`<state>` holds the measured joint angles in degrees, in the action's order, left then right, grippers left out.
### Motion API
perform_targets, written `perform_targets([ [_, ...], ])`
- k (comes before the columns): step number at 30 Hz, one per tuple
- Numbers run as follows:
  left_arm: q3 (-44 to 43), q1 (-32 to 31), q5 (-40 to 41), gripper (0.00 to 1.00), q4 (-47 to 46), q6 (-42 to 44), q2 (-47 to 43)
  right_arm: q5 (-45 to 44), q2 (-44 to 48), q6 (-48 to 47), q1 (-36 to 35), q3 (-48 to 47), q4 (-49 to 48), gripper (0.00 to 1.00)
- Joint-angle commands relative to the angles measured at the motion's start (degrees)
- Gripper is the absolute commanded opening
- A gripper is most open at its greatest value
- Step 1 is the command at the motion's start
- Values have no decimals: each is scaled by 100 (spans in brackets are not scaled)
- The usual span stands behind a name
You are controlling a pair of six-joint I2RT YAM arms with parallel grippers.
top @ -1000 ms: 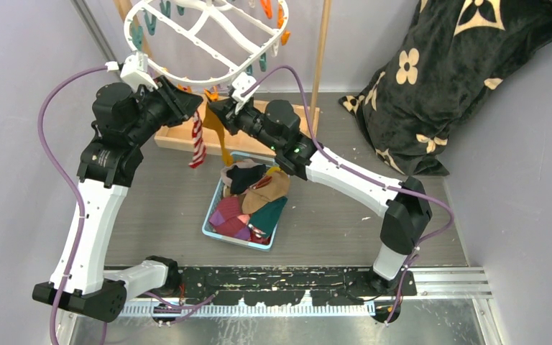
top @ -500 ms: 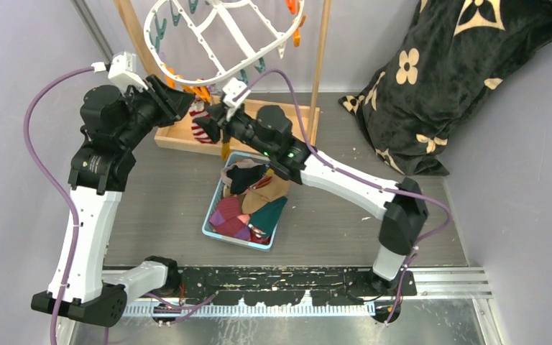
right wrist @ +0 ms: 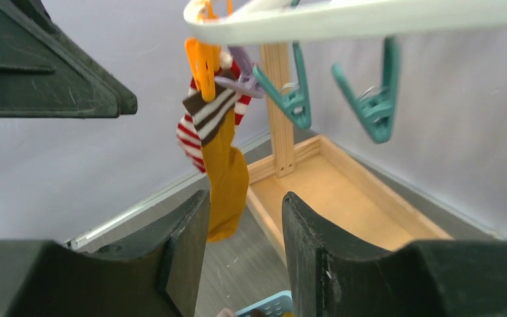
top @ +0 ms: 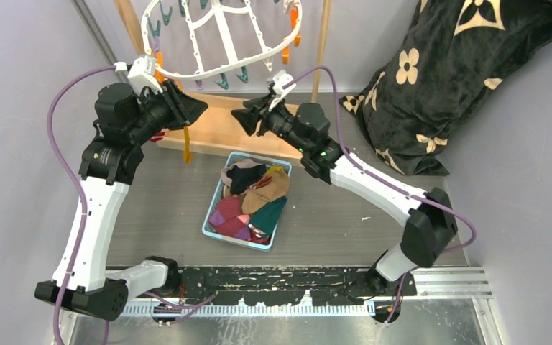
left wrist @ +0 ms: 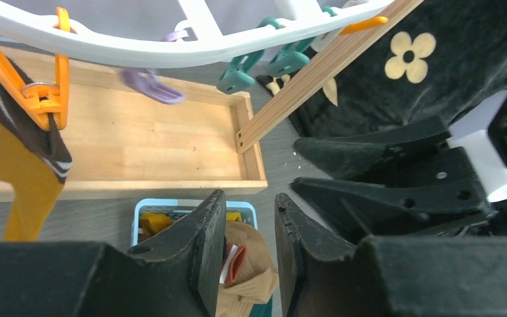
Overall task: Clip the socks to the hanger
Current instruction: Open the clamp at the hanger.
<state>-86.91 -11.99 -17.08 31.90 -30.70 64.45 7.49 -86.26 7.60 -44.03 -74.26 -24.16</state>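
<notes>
The left gripper point(top: 198, 108) sat empty, jaws slightly parted, below the hanger point(top: 208, 70). The mustard sock point(left wrist: 23, 178) hung from an orange clip point(left wrist: 39, 92) at the rim's left. A second earlier both grippers crowded it; judged clipped. More socks point(top: 248, 201) waited in the basket point(top: 209, 215) on the worktop point(top: 158, 208). The right gripper point(top: 241, 119) had backed off rightward, empty and slightly parted. No legible writing; the blanket point(top: 445, 79) showed only flower motifs.

Hanger point(left wrist: 171, 54): white oval rack, above both sets of fingers, teal clips point(right wrist: 297, 99) dangling from the rim.

Mustard sock point(right wrist: 228, 178): brown-striped cuff pinched in orange clip point(right wrist: 201, 59). It hangs limp beyond the right gripper point(right wrist: 245, 198) fingertips, and up-left of the left gripper point(left wrist: 249, 198).

Red-white striped sock point(right wrist: 186, 135): hangs just behind it.

Remaining socks point(top: 251, 201): heaped in blue basket point(top: 236, 241), below the fingers.
</notes>
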Motion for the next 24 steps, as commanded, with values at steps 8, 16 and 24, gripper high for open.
perform_targets([
  [8,-208,45,317,35,-989,275,428,128,-1225,349,-95,-991,-848,52],
  [16,-261,47,777,34,-1143,464,686,-62,-2276,260,-97,-2035,-1236,57],
  [24,-251,133,843,34,-1246,464,748,-19,-2626,-15,-97,-2513,-1289,54],
])
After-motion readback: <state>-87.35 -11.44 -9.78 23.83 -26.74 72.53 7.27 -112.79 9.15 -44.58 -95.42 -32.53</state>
